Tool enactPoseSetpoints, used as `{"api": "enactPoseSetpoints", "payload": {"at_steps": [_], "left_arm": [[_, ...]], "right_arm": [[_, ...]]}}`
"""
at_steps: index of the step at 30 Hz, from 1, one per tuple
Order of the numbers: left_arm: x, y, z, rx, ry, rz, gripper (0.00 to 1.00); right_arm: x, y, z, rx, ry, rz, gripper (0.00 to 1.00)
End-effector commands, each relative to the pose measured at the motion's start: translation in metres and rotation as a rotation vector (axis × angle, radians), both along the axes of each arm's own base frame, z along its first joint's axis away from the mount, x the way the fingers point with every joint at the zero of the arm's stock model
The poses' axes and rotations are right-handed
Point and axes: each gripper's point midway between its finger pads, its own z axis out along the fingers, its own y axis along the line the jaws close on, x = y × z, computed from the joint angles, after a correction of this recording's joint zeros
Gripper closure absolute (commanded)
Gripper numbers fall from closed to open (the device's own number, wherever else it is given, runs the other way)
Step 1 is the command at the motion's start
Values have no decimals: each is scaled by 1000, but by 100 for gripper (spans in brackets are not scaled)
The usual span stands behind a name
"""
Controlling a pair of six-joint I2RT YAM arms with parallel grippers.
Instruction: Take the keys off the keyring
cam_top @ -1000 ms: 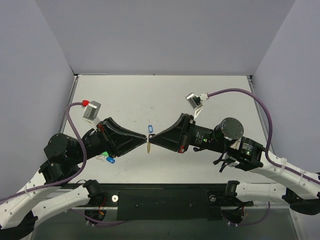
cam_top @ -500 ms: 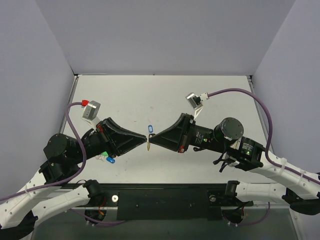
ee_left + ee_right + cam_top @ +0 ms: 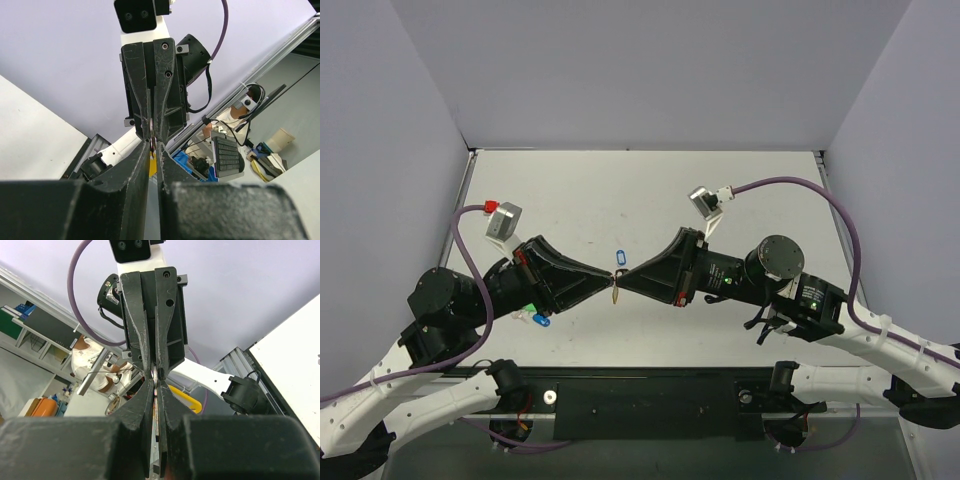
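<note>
Though the keys cannot be made out, the right fingers (image 3: pixel 632 274) press together; the left fingers (image 3: pixel 602 280) pinch the keyring (image 3: pixel 616 294), which points near.

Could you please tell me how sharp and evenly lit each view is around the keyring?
Top external: even, soft light, faint shadows on the table, all sharp, though the keyring is tiny. Left wrist: the camera's own fingers dark and soft up close, the right pincer crisp. Right wrist: likewise, the left pincer crisp.
</note>
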Motion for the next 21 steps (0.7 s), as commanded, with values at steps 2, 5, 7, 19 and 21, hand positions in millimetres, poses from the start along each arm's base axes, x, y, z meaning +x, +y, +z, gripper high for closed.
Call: {"api": "enactPoseSetpoints", "payload": {"at_steps": [2,5,7,19,21], "left_arm": [[-5,2,6,-22,-19,-19,86],[-6,1,5,-15,-19,-22,100],[-7,-1,0,14,-13,-34,100],[-30,2,-20,238,-67,-135,100],[-33,1,-22,250,-76,-161,100]], "right_arm": [[-5,-5,29,89,-46,8,100],[-6,-5,29,87,-45,9,100],[-5,-5,27,82,-43,9,100],[-5,-9,-2,-24,-33,-6,100],[-5,-8,-4,-29,-29,-4,100]]}}
